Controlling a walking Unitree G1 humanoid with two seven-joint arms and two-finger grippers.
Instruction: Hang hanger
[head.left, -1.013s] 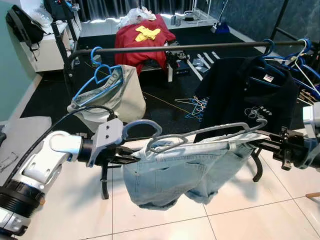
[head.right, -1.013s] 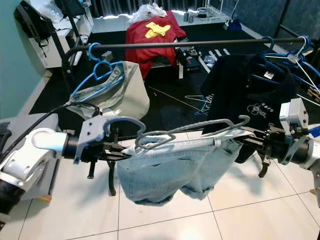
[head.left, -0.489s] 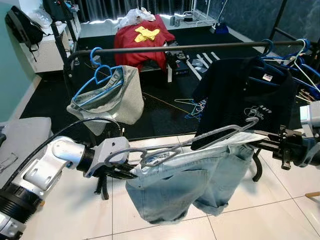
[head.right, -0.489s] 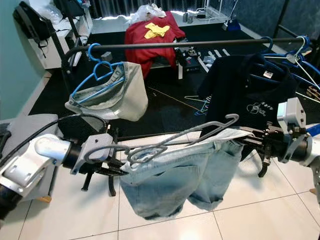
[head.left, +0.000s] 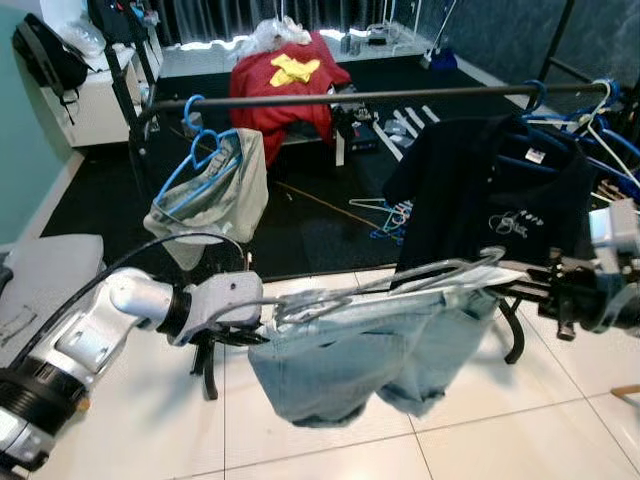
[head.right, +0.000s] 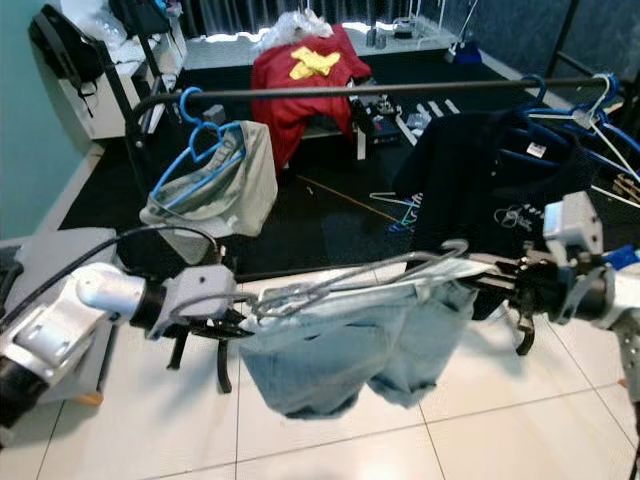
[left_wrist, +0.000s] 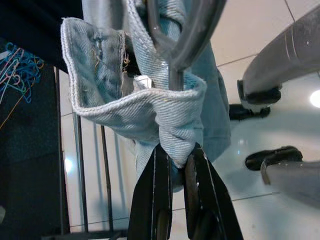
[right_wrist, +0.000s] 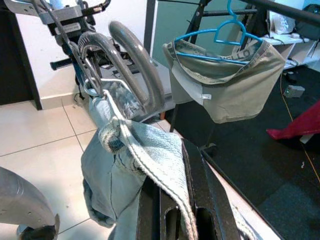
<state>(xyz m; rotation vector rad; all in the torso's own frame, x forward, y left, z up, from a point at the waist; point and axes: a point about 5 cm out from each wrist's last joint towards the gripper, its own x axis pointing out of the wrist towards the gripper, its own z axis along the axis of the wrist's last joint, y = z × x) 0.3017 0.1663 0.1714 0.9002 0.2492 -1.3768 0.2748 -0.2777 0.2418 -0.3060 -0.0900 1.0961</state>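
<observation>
Light blue denim shorts (head.left: 352, 355) hang on a grey hanger (head.left: 405, 282), stretched between my two grippers over the white tiles. My left gripper (head.left: 262, 335) is shut on the left end of the waistband (left_wrist: 150, 107), with the hanger (left_wrist: 186, 35) just beyond its fingertips. My right gripper (head.left: 535, 290) is shut on the right end of the waistband (right_wrist: 145, 145). The hanger lies nearly flat, well below the black clothes rail (head.left: 350, 97) behind it.
On the rail, grey shorts on a blue hanger (head.left: 205, 180) hang at the left, and a black T-shirt (head.left: 490, 190) with more blue hangers (head.left: 600, 125) at the right. Loose hangers (head.left: 385, 212) lie on the dark carpet. A red-draped seat (head.left: 280, 85) stands behind.
The grey hanger has stayed nearly flat. My left gripper has sunk a little with the waistband. The grey shorts on the rail have swung.
</observation>
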